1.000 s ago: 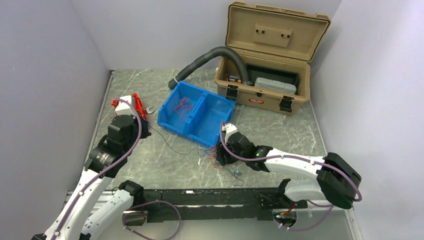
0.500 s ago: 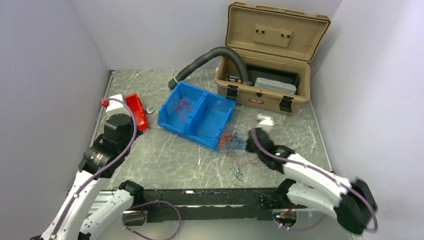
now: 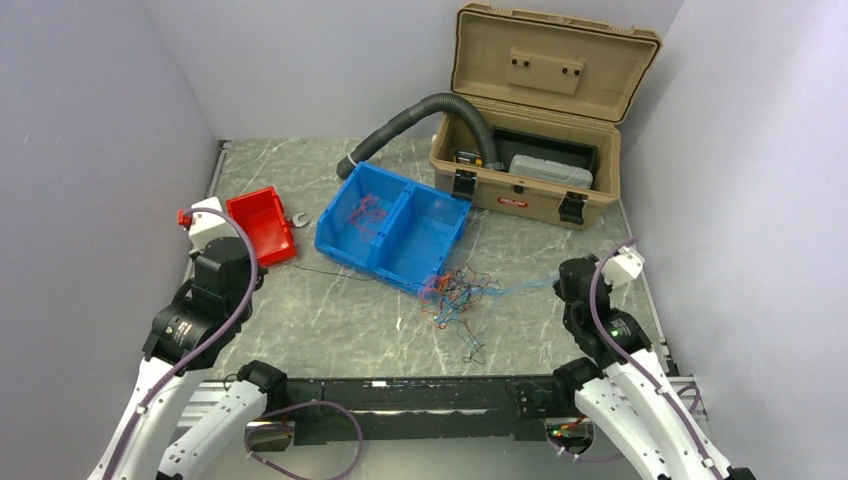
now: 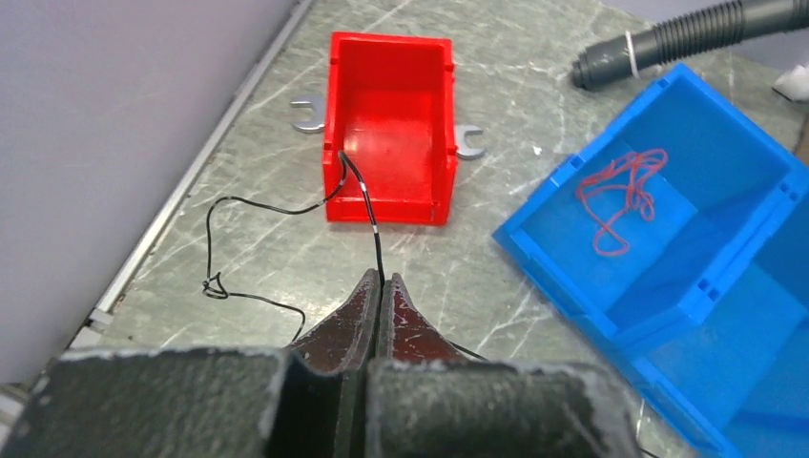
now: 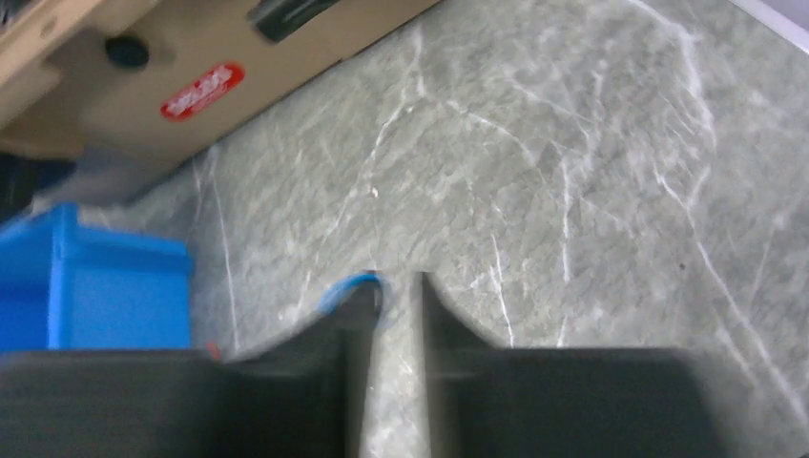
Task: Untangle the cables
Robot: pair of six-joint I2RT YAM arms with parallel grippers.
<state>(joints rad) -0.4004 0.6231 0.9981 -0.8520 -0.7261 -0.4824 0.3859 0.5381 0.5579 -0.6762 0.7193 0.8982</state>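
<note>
**A:** Right wrist view is smeared up close. The right gripper [image 5: 393, 291] is two soft dark shapes with a blue wire [image 5: 355, 283] curling at one tip, and I can't tell if it's pinched.

**B:** No help from above either: the wrist covers those tips. And the tangle [image 3: 455, 293] has strands too fine to follow singly.

**A:** Left side, the black wire [image 4: 367, 205] vanishes between the pressed-together tips of the left gripper [image 4: 380, 283].

**B:** The wrench [image 4: 467, 143] shows only its two ends, with the middle hidden behind the red bin [image 4: 386, 202].

**A:** Blue bin [image 4: 706, 191] chopped by the right edge, hose [image 4: 687, 33] running out the top corner.

**B:** Toolbox [image 5: 191, 86] is blurred and cut off up top.
</note>
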